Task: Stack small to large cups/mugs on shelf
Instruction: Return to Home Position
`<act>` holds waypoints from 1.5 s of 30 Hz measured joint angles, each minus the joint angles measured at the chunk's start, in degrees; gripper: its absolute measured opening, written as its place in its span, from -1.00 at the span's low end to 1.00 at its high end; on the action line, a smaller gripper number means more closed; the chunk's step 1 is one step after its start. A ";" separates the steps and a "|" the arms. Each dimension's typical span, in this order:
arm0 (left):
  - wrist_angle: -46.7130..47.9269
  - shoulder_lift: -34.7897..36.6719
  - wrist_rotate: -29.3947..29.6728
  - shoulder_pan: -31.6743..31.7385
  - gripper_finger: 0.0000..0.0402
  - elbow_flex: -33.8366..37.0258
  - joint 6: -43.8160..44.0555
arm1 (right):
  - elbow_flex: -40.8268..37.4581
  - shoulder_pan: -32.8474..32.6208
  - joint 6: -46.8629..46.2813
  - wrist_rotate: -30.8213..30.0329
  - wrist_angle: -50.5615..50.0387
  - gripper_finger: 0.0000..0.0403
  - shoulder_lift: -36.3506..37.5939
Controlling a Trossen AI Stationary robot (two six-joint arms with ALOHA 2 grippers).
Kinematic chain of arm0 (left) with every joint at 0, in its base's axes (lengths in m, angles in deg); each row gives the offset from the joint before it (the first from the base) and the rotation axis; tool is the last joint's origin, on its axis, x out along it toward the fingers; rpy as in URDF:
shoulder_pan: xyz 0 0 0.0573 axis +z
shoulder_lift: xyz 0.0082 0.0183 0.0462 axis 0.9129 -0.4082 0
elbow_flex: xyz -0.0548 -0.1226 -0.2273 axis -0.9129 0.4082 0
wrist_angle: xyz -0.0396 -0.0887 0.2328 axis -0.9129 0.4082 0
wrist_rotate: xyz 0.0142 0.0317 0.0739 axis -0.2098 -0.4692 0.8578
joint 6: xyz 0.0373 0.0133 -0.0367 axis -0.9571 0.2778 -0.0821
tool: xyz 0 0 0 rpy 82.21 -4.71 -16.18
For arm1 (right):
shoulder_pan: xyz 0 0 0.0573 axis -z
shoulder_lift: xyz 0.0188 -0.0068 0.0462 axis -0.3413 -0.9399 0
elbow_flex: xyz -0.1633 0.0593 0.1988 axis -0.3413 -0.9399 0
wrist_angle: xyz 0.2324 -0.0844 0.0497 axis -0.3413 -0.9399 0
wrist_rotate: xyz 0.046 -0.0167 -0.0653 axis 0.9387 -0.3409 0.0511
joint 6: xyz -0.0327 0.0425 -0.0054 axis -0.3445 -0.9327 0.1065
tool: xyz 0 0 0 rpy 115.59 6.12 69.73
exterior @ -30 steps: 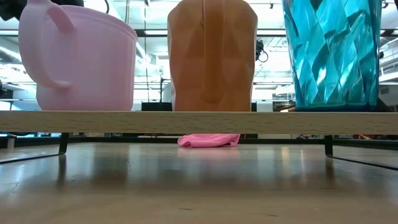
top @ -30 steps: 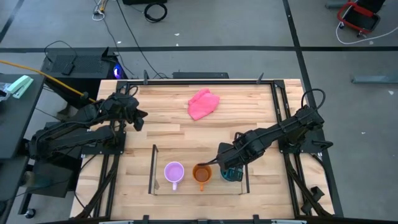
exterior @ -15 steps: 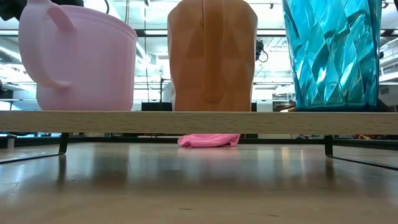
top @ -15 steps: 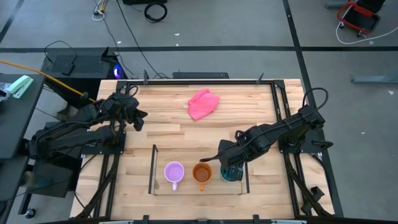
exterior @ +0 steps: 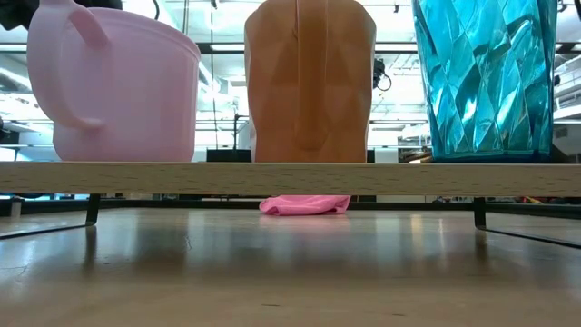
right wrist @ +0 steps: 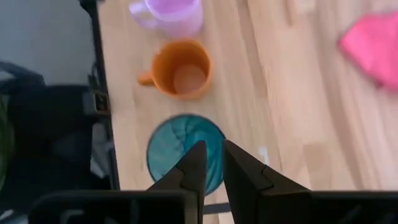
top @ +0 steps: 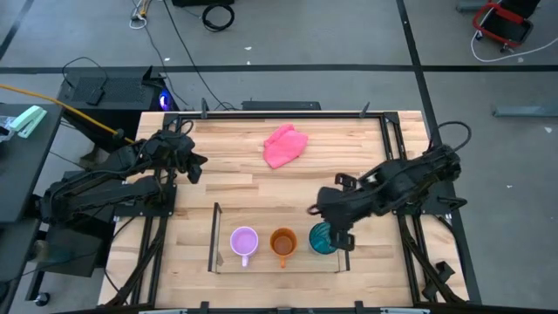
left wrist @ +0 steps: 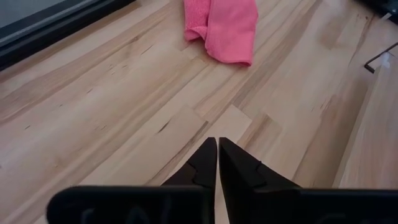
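While the right tool (right wrist: 211, 150) hangs over the teal cup (top: 323, 237) with its fingers a narrow gap apart, that cup stands rightmost on the shelf (exterior: 290, 178), orange mug (top: 282, 242) in the middle, lilac mug (top: 244, 242) on the left. Left tool (left wrist: 217, 144), pressed together, waits over the far left of the desk (top: 227, 179).

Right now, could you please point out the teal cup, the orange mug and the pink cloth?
teal cup (top: 323, 238), high view, open mouth.
orange mug (top: 282, 242), high view, its inside.
pink cloth (top: 285, 145), high view, its middle.
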 joint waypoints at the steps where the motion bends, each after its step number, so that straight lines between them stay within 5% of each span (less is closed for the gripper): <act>1: -0.16 0.00 0.00 0.00 -0.89 0.00 0.00 | 0.92 -0.77 0.10 -1.55 0.07 -0.71 0.49; 14: -7.40 0.00 -0.06 0.00 -0.85 0.00 8.00 | 3.32 -12.07 -4.52 -8.55 0.81 -0.71 12.92; 25: -7.57 0.00 -0.63 -0.01 -0.90 0.00 11.74 | -0.04 -25.68 -4.81 -33.03 9.35 -0.71 14.74; 33: -10.32 0.00 -0.66 -1.64 -0.89 0.00 10.64 | -18.14 -33.86 -2.36 -37.60 30.95 -0.71 16.99; 45: -24.47 0.00 -0.54 -16.71 -0.87 0.00 9.13 | -55.87 -44.10 12.43 -39.94 88.13 -0.71 26.74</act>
